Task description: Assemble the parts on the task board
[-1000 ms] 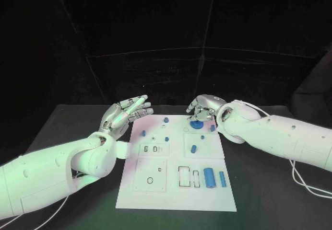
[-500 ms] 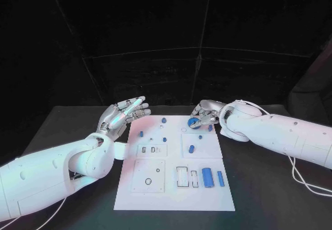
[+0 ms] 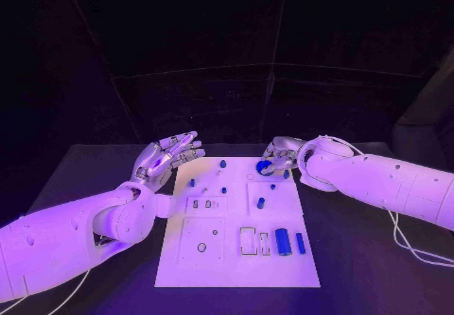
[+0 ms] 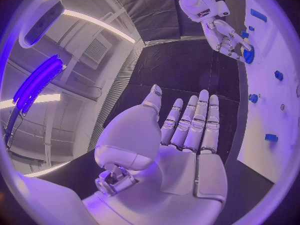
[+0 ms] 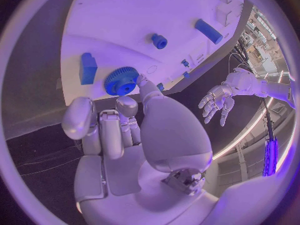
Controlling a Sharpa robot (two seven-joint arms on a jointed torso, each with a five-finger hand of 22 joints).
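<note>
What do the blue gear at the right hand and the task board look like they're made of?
Blue gear: probably moulded or printed plastic, with uniform matte blue colour, crisp teeth and no metallic glint. Task board: a flat white plate, matte, likely plastic or painted sheet; the pictures can't settle which. The right hand touches the gear with its fingers.

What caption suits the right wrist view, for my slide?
Right hand touches a blue gear on the white board.
</note>
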